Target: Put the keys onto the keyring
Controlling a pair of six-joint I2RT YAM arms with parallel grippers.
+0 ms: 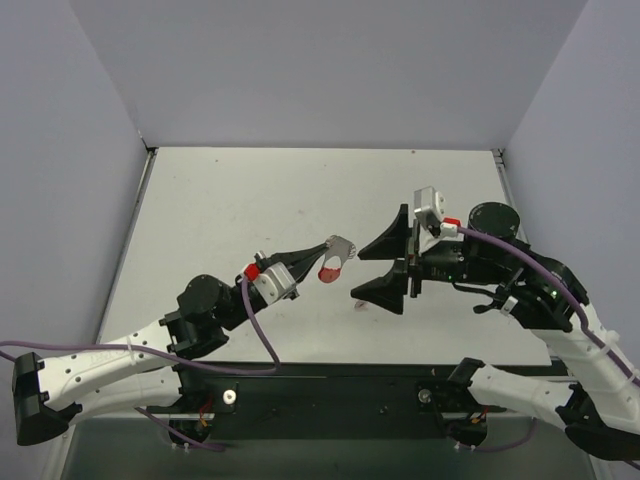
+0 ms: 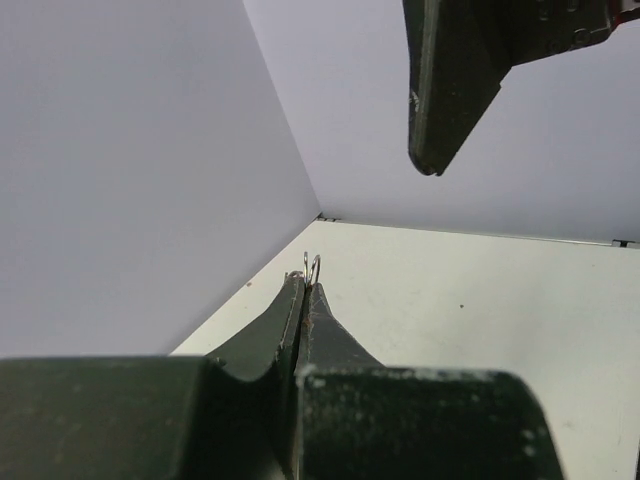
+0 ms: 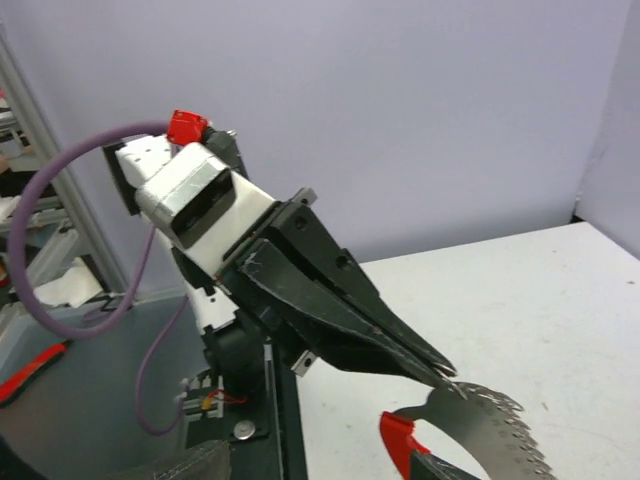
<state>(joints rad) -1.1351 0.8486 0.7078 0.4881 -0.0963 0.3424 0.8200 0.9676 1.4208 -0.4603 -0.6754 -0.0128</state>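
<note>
Top external: one keyring [image 1: 330, 270], one key [image 1: 362, 305].

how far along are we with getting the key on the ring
Done: the left pincer is shut on the keyring and holds it up off the table.
In hand: the right pincer is open and empty, facing the ring.
Left: the key, apparently the small reddish speck on the table under the right pincer, is not picked up or threaded yet.
</note>
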